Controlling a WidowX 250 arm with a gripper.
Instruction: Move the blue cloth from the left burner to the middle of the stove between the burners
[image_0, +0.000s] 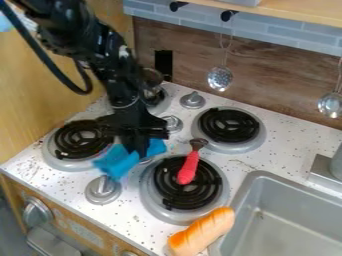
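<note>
– White, speckled countertop (270, 157), looks like smooth laminate, and behind it a wood-grain panel (180, 50) in streaky brown. What else is big in there?

– The sink (294, 220), matte grey with rounded corners. Then the arm (117, 65), glossy black and chunky, coming down from the upper left.

– And the burners (152, 200)?

– Four of them, black spiral coils in round silvery pans. The arm partly covers one at the back.

– What's the gripper (138, 151) up to?

– It's hanging right over the blue cloth (115, 162), at the crumpled middle. Honestly can't tell if it's spread or pinching the fabric. The cloth is soft, folded and kinda lopsided, between the left burner and the front one beside the sink.

– Any food?

– Yep, a bread roll (200, 231), long and rounded, golden brown on top and paler along the side, right by the sink's front corner.

– And the small stuff?

– A red-handled utensil (188, 169) lying across the front burner, its dark metal end pointing to the back. Shiny perforated ladle (220, 78) hanging by the panel, plus ridged silver knobs (103, 189) among the burners.
</note>
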